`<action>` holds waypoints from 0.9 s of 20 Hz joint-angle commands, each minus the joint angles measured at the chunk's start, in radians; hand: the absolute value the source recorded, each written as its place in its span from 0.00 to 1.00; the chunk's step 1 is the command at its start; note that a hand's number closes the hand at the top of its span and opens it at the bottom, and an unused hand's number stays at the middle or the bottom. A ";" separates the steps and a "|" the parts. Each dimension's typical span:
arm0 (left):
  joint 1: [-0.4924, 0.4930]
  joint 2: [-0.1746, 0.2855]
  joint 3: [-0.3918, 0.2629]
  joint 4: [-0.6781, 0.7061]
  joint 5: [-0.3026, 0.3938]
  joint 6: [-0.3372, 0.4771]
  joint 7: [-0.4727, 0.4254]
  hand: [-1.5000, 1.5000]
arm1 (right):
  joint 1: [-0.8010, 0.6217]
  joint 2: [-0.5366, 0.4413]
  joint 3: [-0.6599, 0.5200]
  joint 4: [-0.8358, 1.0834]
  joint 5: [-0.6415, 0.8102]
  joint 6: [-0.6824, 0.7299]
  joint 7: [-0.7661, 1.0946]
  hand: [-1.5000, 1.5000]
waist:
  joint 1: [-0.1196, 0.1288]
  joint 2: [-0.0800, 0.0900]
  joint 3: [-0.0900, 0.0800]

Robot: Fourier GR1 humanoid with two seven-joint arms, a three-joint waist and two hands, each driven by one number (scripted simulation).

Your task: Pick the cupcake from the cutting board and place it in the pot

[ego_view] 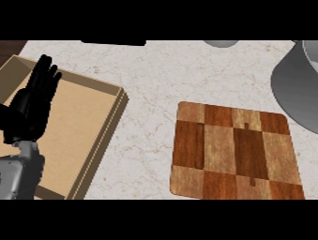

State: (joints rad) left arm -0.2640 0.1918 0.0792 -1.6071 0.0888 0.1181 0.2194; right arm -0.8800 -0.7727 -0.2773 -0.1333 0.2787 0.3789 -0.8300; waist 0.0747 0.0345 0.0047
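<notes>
the left hand (33, 101) shows at the left over an open tan box (85, 131), fingers straight and released, holding nothing. the wooden cutting board (234, 152) lies right of the box. the grey pot (296, 93) sits at the right edge. i cannot tell where the cupcake is.

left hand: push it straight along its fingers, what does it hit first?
Probably the box at its far wall: the left hand has fingertips right there, height unclear. If it clears that, only bare counter follows to the view's edge.
</notes>
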 commanded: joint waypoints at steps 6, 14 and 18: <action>0.004 0.000 0.009 -0.002 -0.001 0.002 -0.022 0.50 | 0.012 -0.106 -0.081 0.023 -0.087 0.237 -0.009 0.00 | 0.004 0.011 0.008; 0.018 0.003 -0.001 -0.035 0.002 -0.005 0.005 0.50 | 0.078 -0.183 -0.084 -0.009 -0.101 0.333 0.014 0.00 | 0.000 0.007 0.013; -0.001 -0.002 -0.004 -0.037 0.000 0.003 0.012 0.50 | 0.071 -0.190 -0.088 -0.031 -0.110 0.327 0.044 0.00 | 0.009 0.011 0.014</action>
State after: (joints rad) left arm -0.2597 0.1880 0.0738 -1.6302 0.0847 0.1202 0.2196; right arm -0.8278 -0.9393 -0.3618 -0.1631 0.1746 0.5666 -0.6895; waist 0.0772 0.0461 0.0172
